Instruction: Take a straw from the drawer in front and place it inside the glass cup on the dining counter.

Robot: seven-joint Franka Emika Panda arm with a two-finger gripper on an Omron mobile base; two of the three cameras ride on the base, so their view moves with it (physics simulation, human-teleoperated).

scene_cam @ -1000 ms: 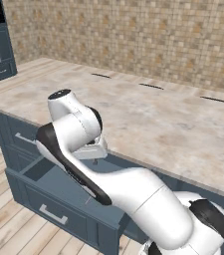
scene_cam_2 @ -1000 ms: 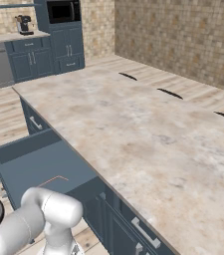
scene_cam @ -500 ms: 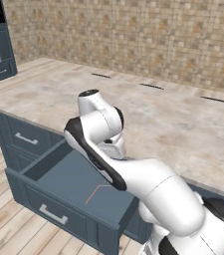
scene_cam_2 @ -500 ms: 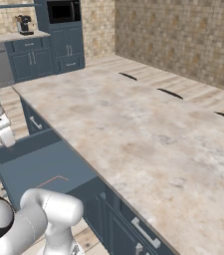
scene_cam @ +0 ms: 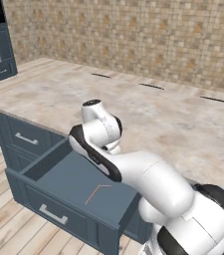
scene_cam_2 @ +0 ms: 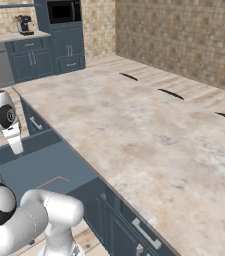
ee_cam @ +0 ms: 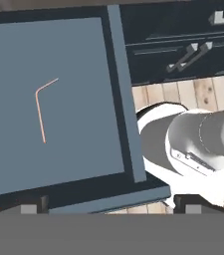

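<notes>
We see the drawer (scene_cam: pixel 58 187) pulled out below the dining counter (scene_cam: pixel 148 114). The straw (ee_cam: pixel 40 107), a thin pink stick with a bent end, lies flat on the drawer floor, touching no wall; in the left base view it is a faint line (scene_cam: pixel 96 191), partly close to the arm. The gripper (ee_cam: pixel 108 206) hangs above the drawer, its fingers spread wide and empty; only the tips show at the bottom of the hand view. The drawer's far right corner is hidden by the arm.
</notes>
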